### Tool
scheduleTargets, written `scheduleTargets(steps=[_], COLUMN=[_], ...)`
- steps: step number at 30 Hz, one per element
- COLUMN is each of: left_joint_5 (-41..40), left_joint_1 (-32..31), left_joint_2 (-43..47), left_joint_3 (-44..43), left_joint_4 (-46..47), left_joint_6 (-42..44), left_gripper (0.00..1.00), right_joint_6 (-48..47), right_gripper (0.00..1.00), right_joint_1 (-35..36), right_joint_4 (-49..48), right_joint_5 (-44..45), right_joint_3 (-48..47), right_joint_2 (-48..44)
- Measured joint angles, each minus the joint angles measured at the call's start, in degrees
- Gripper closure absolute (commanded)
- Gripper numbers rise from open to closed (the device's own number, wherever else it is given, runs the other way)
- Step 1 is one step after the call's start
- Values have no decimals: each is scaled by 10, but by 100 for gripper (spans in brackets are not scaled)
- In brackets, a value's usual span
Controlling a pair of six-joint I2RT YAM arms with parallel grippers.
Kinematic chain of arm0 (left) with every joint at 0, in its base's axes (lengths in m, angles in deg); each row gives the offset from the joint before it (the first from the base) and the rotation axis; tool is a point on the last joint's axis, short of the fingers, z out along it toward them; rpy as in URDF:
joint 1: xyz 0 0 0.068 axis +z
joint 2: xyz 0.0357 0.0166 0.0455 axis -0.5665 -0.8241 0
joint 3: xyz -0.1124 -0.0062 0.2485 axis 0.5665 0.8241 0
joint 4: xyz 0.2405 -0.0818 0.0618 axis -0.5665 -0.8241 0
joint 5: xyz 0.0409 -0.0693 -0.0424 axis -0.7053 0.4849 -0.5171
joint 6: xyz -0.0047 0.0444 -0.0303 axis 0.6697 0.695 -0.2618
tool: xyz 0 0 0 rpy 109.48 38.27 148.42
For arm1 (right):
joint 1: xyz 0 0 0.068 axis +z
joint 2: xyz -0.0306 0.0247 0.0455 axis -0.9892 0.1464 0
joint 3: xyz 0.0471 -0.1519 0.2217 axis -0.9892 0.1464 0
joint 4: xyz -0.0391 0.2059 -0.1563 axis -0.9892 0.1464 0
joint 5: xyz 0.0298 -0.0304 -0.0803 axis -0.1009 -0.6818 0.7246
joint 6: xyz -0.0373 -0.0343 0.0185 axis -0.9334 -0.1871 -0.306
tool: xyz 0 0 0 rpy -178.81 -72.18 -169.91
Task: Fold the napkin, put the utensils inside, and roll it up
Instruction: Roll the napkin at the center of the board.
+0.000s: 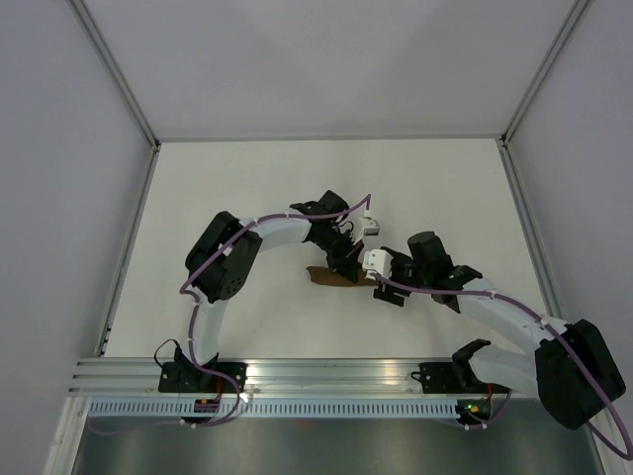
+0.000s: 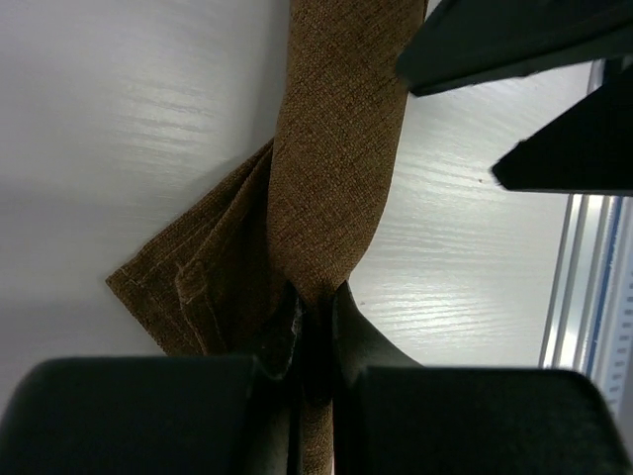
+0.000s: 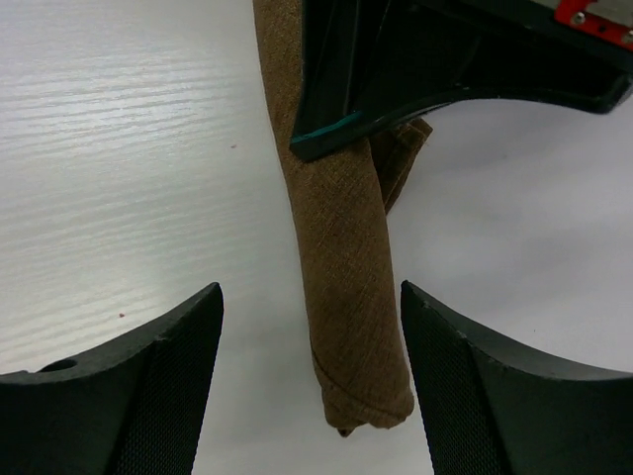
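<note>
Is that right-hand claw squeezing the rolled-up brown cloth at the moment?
No: the right gripper stands wide open, with a finger on either side of the rolled napkin and neither pressed against it.

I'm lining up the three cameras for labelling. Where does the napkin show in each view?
Top external: the napkin is a small brown strip at centre, where the arms meet.
Left wrist: a roll from top centre down into the left gripper, which pinches it.
Right wrist: a roll down the middle, between the fingers of the open right gripper.
Shared landmark: the left gripper clamped on the roll.
</note>
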Motion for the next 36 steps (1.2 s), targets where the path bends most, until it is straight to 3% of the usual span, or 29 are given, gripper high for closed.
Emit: scheduleTargets(steps=[9,13,16,18,21,36], left_joint_5=[44,45,42,35,25,-69], left_joint_1=[3,3,3,3,3,33], left_joint_2=[-20,-22,-23,-23,-22,80], left_joint_3=[-19,-23,-25,-26,-26,97], left_joint_4=[-51,-62,-65,-66,-66,59], left_joint_6=[-3,-6,-12,-17,-28,-99], left_gripper=[93,85,71,61,55,50], right_joint_6=[-2,-6,-7,-7,-9,-18], right_gripper=[27,45,59,65,71,77], right_joint_1=[63,78,85,87,87,80], right_joint_4=[-94,-114,-117,-118,-123,-74], right_joint_5=[75,92,97,97,97,76], right_joint_3=[2,3,3,3,3,-43], right_joint_2=[87,107,120,129,133,164])
